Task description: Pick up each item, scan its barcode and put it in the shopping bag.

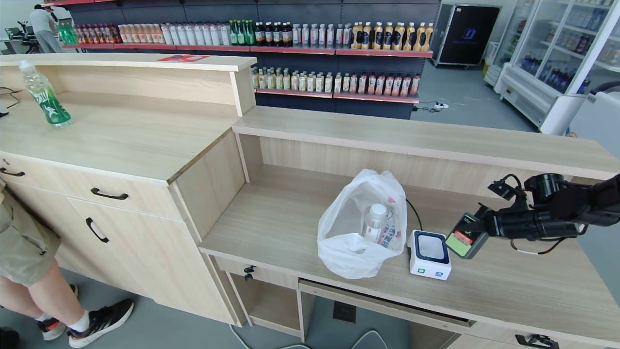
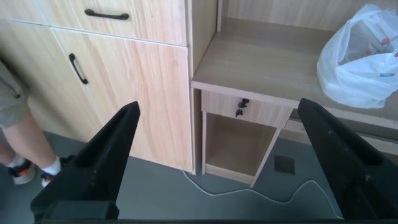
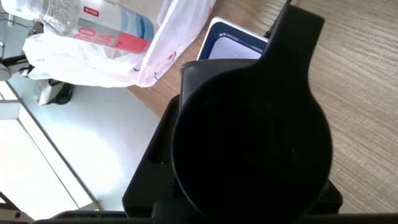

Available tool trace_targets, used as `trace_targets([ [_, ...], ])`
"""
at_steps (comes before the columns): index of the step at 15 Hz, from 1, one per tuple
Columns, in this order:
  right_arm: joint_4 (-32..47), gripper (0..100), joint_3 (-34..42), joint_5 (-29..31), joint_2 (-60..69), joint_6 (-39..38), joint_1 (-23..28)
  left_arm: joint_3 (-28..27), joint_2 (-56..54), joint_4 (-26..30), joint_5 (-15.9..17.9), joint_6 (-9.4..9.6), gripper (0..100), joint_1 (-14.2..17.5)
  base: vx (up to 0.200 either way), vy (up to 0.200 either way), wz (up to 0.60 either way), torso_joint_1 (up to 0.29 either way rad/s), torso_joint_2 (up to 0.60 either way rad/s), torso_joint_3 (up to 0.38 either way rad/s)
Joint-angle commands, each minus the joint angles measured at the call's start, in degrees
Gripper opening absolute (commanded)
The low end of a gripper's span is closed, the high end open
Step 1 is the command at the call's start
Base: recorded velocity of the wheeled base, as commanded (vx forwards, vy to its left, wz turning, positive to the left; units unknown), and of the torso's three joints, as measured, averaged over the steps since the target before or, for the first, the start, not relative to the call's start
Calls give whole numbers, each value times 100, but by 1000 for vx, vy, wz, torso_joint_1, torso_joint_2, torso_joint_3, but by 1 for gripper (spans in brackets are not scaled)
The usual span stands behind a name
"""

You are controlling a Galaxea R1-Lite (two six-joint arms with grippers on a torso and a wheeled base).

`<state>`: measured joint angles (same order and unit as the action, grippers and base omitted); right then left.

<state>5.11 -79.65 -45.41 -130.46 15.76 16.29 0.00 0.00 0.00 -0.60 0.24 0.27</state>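
Observation:
My right gripper (image 1: 480,228) is shut on a dark round container (image 1: 464,236) with a green and red label, held just right of the white barcode scanner (image 1: 428,253) and slightly above the counter. In the right wrist view the container's black round end (image 3: 249,137) hides most of the scanner (image 3: 229,45). The white plastic shopping bag (image 1: 361,228) stands left of the scanner, with a clear bottle (image 1: 375,222) inside it. My left gripper (image 2: 219,109) is held open above counter height, in front of the cabinet. A green bottle (image 1: 46,97) stands on the far left counter.
The lower wooden counter (image 1: 508,286) has bare room to the right of the scanner and left of the bag. A raised shelf (image 1: 411,138) runs behind it. A taller counter with drawers (image 1: 111,194) stands to the left, and a person's legs (image 1: 34,271) are beside it.

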Motion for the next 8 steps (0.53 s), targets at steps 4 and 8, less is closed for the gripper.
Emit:
trace_targets([
  [4, -159, 0, -6, -12, -111, 6, -3, 0, 0, 0, -2, 2, 100, 0, 0, 0, 0, 0, 0, 0],
  [8, -247, 0, -59, -91, -208, -3, -99, 0, 0, 0, -2, 2, 100, 0, 0, 0, 0, 0, 0, 0],
])
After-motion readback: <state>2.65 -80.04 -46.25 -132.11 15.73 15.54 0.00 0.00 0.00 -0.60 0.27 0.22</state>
